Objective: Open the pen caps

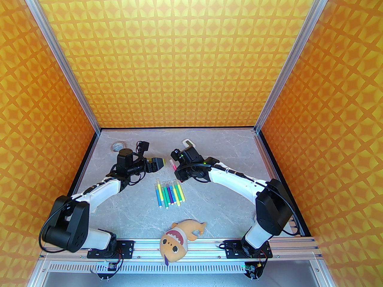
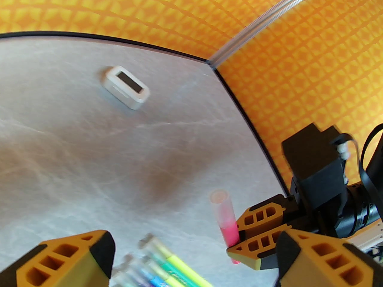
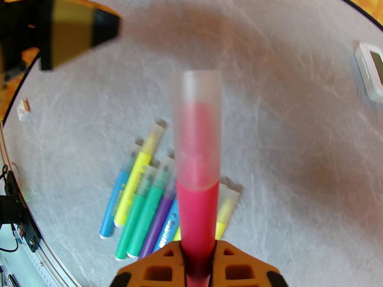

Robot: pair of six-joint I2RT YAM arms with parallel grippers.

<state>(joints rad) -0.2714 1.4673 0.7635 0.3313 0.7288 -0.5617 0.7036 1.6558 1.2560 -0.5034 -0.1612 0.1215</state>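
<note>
Seen from above, the left jaws are spread wide with nothing between them, raised over the table (image 1: 209, 202) and aimed rightward at a pink pen (image 1: 172, 165). The pen is not touched: a gap is seen between its cap (image 2: 219, 202) and the left jaws. Nearer the arms' bases, a row of pens (image 1: 169, 193) is laid side by side on the table, long axes running near to far, pale caps (image 3: 155, 134) at the far ends.

To the right, the right jaws are clamped on the pink pen's barrel low down, with the capped end jutting out past the fingertips. From the left wrist the pen is shown near upright, cap uppermost and leaning slightly left, beyond the left jaws and nearer the right-hand finger (image 2: 323, 262). From the right wrist it is viewed along its length, the translucent cap seated over the tip, and one left finger (image 3: 86, 28) is caught at upper left, well clear.

Beyond the right jaws, near the back wall, a white gadget (image 1: 188, 144) is seen lying on the table; its dark screen is made out plainly from the left wrist.
</note>
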